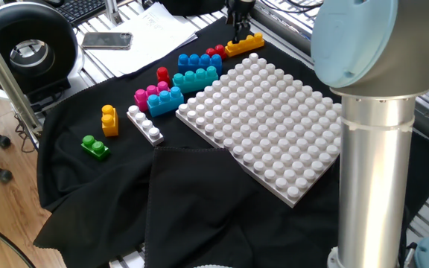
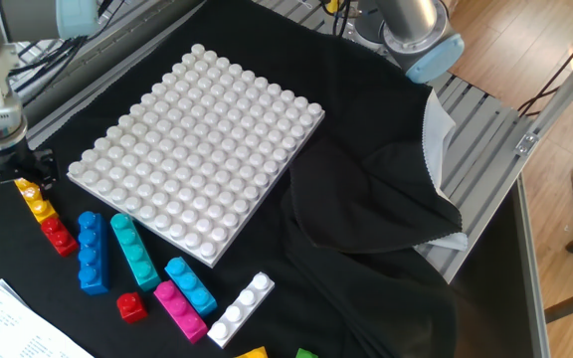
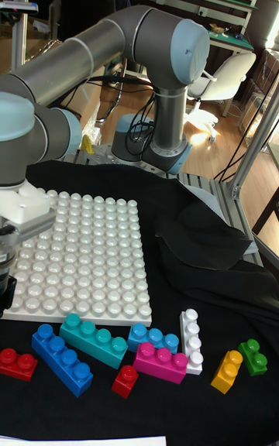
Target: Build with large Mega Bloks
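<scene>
My gripper [image 2: 8,179] hangs open at the yellow-orange four-stud brick [image 2: 34,200], its fingers above the brick's far end; in one fixed view the gripper [image 1: 238,31] stands just over that brick [image 1: 246,45]. A red brick [image 2: 58,237] adjoins it. Beside the white studded board [image 2: 197,149] lie a blue brick [image 2: 91,252], a teal brick [image 2: 133,251], a short blue brick [image 2: 191,284], a pink brick [image 2: 179,308], a small red brick [image 2: 131,306] and a white brick [image 2: 241,308]. A yellow brick [image 1: 109,120] and a green brick [image 1: 94,146] sit apart.
The arm's grey column [image 1: 371,149] rises at the near right of one fixed view. A folded black cloth [image 2: 366,199] bunches beside the board. Papers and a phone [image 1: 106,40] lie past the cloth's edge, next to a black round device [image 1: 24,48].
</scene>
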Robot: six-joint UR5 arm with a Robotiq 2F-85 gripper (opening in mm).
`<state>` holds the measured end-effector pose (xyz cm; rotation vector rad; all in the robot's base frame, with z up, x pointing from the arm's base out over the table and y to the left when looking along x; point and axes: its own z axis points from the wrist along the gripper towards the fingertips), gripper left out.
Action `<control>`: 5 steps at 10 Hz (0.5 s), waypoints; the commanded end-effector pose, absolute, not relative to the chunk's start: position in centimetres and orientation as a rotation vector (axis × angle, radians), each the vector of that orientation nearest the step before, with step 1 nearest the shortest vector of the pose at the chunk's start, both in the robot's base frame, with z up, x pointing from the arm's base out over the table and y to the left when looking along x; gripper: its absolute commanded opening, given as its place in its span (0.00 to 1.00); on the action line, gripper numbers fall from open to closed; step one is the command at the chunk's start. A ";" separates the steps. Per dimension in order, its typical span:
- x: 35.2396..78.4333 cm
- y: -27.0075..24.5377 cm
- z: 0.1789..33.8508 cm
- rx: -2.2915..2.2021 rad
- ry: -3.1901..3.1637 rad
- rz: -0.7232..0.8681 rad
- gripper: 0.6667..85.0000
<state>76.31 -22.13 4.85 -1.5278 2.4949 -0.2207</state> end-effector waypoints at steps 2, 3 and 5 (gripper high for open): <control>76.2 -21.7 5.1 -1.482 2.509 -0.183 0.81; 76.4 -21.9 5.1 -1.476 2.516 -0.201 0.81; 76.4 -21.9 5.2 -1.470 2.514 -0.199 0.81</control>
